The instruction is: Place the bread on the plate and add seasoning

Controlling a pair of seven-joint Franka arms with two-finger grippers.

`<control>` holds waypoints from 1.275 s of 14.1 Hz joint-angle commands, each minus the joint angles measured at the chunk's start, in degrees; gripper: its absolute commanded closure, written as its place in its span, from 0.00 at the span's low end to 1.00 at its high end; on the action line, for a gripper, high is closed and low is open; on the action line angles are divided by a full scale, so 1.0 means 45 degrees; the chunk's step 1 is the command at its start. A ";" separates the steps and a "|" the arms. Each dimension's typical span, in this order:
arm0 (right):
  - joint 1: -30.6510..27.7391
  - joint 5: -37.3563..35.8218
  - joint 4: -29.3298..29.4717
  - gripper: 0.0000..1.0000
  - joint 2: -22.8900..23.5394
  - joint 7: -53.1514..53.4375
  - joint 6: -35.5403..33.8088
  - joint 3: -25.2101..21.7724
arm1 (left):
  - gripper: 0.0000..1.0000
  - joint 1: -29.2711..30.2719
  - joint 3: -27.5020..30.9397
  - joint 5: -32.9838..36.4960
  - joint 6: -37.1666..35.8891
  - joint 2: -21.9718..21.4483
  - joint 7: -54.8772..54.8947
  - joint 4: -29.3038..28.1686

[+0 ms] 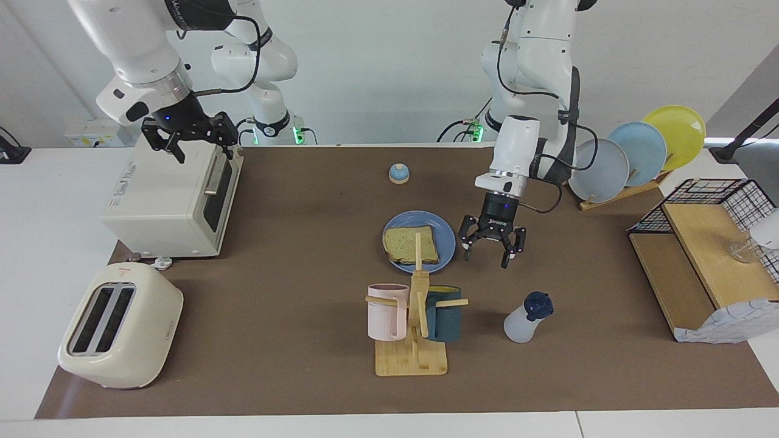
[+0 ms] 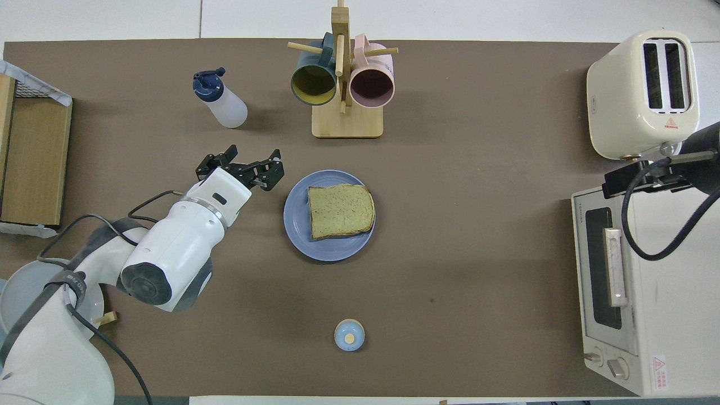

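Note:
The bread (image 1: 411,244) (image 2: 340,211) lies flat on the blue plate (image 1: 449,238) (image 2: 294,216) in the middle of the mat. The seasoning (image 1: 524,319) (image 2: 222,100), a whitish bottle with a navy cap, stands free on the mat, farther from the robots than the plate and toward the left arm's end. My left gripper (image 1: 488,257) (image 2: 247,164) hangs open and empty well above the mat beside the plate, apart from both bottle and plate. My right gripper (image 1: 204,151) (image 2: 647,179) waits open and empty over the toaster oven's top.
A cream toaster oven (image 1: 170,201) and a toaster (image 1: 122,325) stand at the right arm's end. A wooden mug rack (image 1: 414,331) with two mugs stands beside the bottle. A small bell (image 1: 398,174), a plate rack (image 1: 633,158) and a wire shelf (image 1: 700,255) are also here.

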 commanded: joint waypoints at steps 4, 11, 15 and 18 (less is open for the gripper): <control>-0.0070 -0.0111 -0.0268 0.00 -0.0223 0.0044 0.0035 0.0108 | 0.00 -0.0563 -0.0257 0.0106 -0.6650 -0.2610 -0.1010 0.1894; 0.0008 0.0006 -0.0249 0.00 -0.0243 0.0005 -0.0180 0.0108 | 0.00 -0.0388 -0.0200 -0.0748 -1.4309 -0.3159 0.0819 0.5469; 0.0223 0.0006 -0.0268 0.00 -0.0301 0.0024 -0.0356 0.0108 | 0.00 0.1425 -0.0102 -0.2255 -1.8217 -0.3237 0.5230 0.7151; 0.0262 0.0006 -0.0268 0.00 -0.0301 0.0044 -0.0356 0.0108 | 0.00 0.3103 -0.0102 -0.2588 -1.9432 -0.3335 0.7518 0.7271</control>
